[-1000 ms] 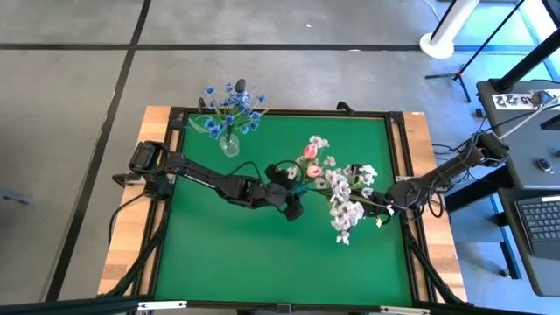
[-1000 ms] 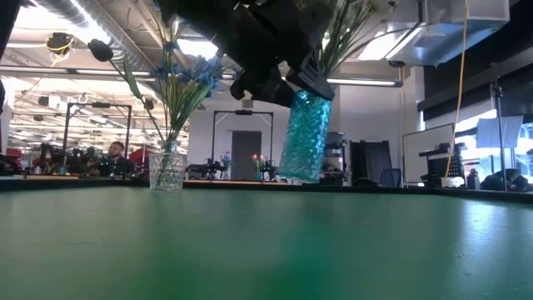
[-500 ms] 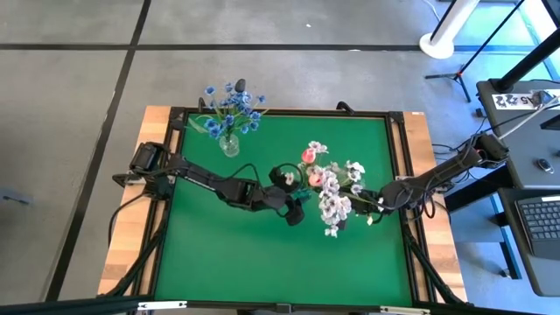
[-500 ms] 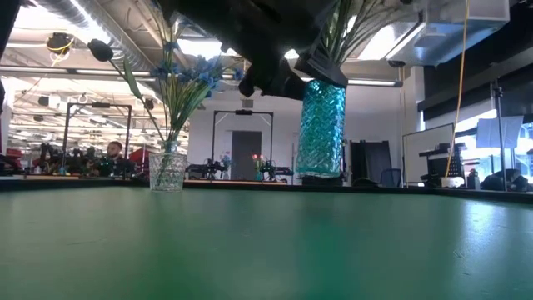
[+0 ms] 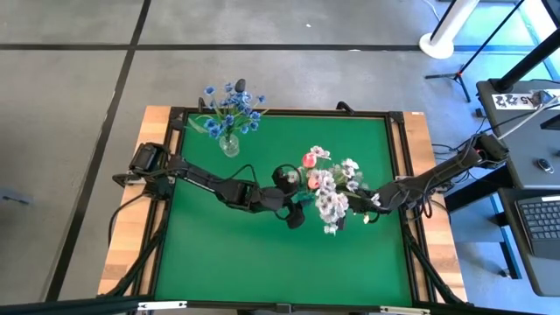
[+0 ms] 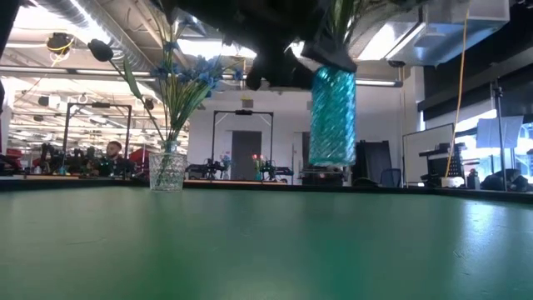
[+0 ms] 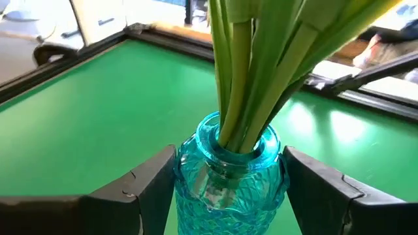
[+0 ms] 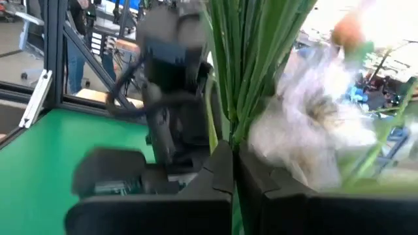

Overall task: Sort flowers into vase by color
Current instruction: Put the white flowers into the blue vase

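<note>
In the low view the green desk (image 6: 266,250) fills the lower frame, and above it, right of centre, a teal glass vase (image 6: 332,117) hangs clear of the surface, nearly upright. The left tool (image 7: 228,186) holds this vase around its neck, one finger on each side, with a bundle of green stems (image 7: 255,72) standing in its mouth. In the high view, at centre frame, the bundle opens into white blossom sprays (image 5: 331,199) and pink tulips (image 5: 309,159). The right tool (image 5: 378,199), just right of the bouquet, is pinched tight on a stem among them. Farther back, at upper left of the desk, a small clear vase (image 5: 228,144) holds the blue flowers (image 5: 229,112).

The risks, as I judge them: the vase is airborne, so if the right tool draws its stem out at an angle it may drag neighbouring stems along or tip the vase in its grip. A hard or tilted landing could topple the top-heavy bouquet.

Count: two vases, two arms, one blue bunch, one mixed white-and-pink bunch. Single stems are too crowded to count; at least two pink heads show.
</note>
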Controlling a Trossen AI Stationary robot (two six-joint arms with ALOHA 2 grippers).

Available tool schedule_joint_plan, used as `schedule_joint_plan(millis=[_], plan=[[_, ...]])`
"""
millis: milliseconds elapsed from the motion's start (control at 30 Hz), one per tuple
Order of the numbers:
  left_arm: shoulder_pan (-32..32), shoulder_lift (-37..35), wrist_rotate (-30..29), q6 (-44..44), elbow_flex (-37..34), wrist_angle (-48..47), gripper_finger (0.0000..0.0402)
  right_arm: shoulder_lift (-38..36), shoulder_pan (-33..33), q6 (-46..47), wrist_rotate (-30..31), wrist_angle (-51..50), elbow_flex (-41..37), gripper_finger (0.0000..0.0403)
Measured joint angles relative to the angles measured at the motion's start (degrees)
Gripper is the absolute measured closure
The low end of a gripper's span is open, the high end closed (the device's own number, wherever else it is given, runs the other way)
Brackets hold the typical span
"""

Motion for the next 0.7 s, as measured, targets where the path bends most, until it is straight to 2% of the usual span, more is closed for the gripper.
schedule_joint_plan(millis=[433,700], plan=[[-0.56,-0.11,1.20,2.80,0.00,4.69,0.0160,5.66,-0.02,3.90,1.44,-1.32,0.00,0.0403],[-0.69,-0.12,1.18,3.93,0.00,4.33,0.0160,5.72,0.02,8.62,4.03,-8.57,0.04,0.0403]])
